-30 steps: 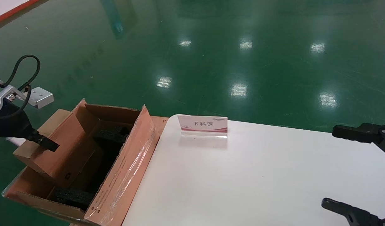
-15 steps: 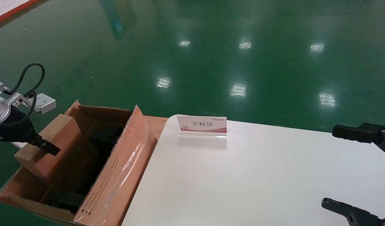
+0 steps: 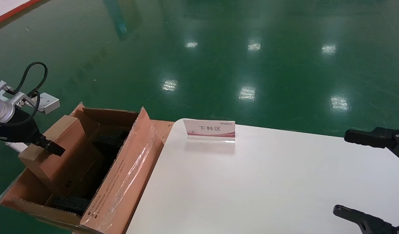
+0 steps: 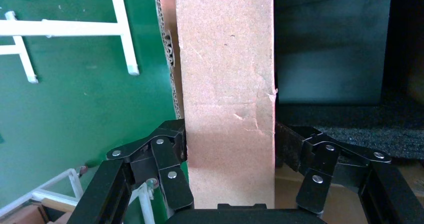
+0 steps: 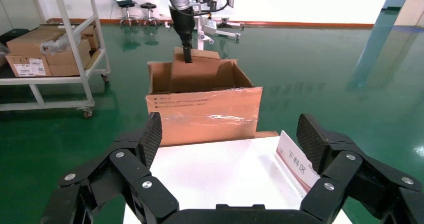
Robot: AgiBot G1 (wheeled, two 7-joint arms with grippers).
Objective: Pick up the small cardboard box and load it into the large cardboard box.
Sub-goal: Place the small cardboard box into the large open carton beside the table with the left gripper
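- The left tool point(image 4: 230, 149) is clamped on the small box point(image 3: 53, 152), one finger point(image 4: 172, 156) on each side.
- The small box sits tilted, partly down inside the large box point(image 3: 121, 175); whether it touches the black foam point(image 3: 71, 204) is unclear.
- The right tool point(image 5: 231, 139) hangs wide open over the white table point(image 3: 267, 182), near a sign point(image 3: 209, 130).

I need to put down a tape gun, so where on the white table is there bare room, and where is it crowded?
The white table is bare between the sign stand at its far edge and the open right gripper at its right side. It is crowded left of the table: the left gripper holds the small cardboard box inside the large cardboard box.
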